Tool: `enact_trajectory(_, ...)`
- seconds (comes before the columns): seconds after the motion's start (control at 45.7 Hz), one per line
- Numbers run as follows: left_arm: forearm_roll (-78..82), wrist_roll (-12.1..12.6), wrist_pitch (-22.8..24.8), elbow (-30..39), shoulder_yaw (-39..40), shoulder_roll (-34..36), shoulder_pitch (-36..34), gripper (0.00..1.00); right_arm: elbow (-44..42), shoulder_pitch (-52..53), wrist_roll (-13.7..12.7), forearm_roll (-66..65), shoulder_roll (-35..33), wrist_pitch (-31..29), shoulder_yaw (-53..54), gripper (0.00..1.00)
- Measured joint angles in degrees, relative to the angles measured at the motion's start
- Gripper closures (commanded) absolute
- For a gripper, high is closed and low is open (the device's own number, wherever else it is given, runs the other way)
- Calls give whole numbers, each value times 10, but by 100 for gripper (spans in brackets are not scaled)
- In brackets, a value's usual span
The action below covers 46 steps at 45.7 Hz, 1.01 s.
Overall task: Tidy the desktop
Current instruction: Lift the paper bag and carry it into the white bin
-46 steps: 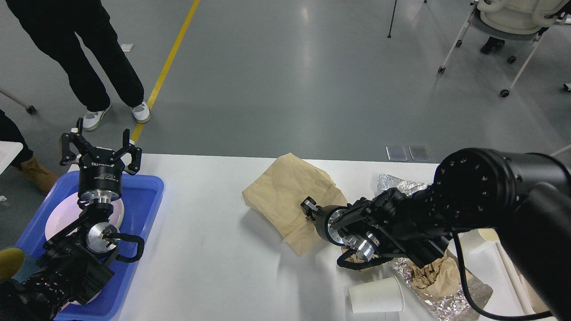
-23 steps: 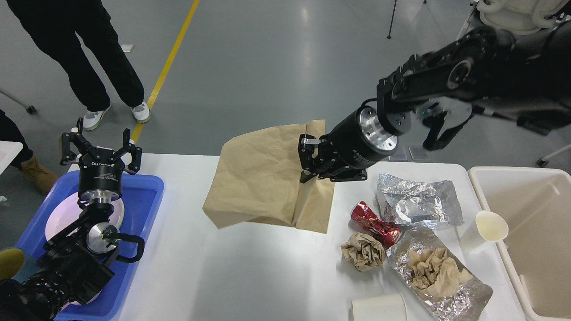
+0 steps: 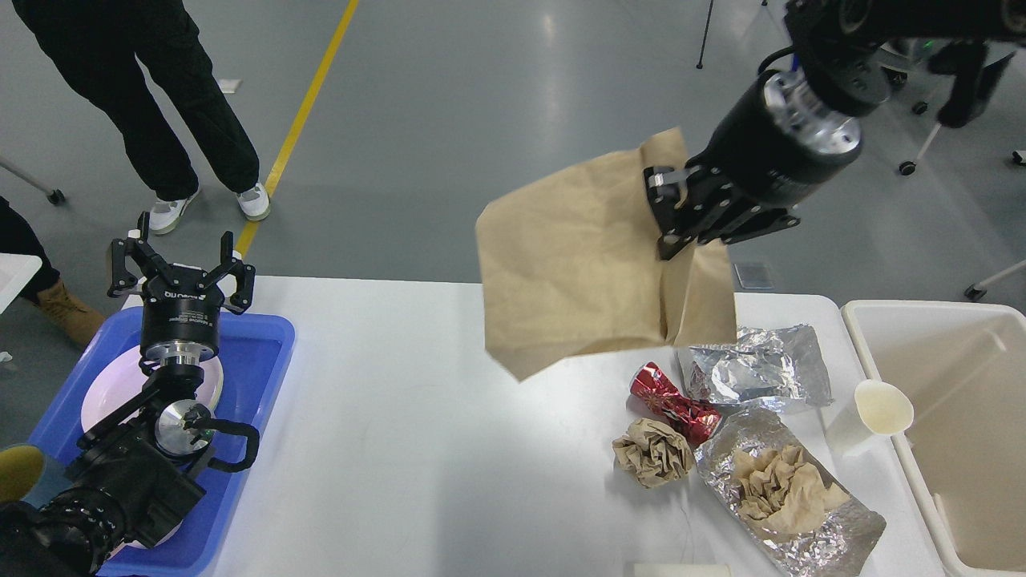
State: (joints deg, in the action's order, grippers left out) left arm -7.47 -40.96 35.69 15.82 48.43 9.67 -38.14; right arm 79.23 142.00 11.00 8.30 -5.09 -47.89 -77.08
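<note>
A: Step in hand, item one: large creased brown paper bag (image 3: 585,264), thin and limp, pinched near its right edge by the right claw (image 3: 681,210) and hanging clear above the white matte rounded-corner bench (image 3: 417,449).

B: Next move?

A: Judged: carry it right, over the cream rectangular plastic bin (image 3: 954,417) at the bench's right end, then release. Paper may billow and catch the rim.

B: Left side?

A: Left claw (image 3: 181,268), fingers spread, holding nothing, above the blue plastic tray (image 3: 264,385) with its white round plate (image 3: 104,393).

B: Remaining on the bench?

A: Crushed red metal can (image 3: 672,401); crumpled brown paper wad (image 3: 653,451); two wrinkled silver foil wrappers (image 3: 753,369); white paper cup (image 3: 878,409).
</note>
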Motion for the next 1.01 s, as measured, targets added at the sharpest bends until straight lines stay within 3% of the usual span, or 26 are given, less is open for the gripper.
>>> enact_trajectory(0.35,0,0,0,0,0,0,0,3,-185,-121,-5,-20,-195,46,-84,100)
enact_trajectory(0.744,0,0,0,0,0,0,0,3,-321,-360,-49,-22,-320,345,-100,100)
enact_trajectory(1.007,0,0,0,0,0,0,0,3,-410,-537,-108,46,-347,501,-95,100)
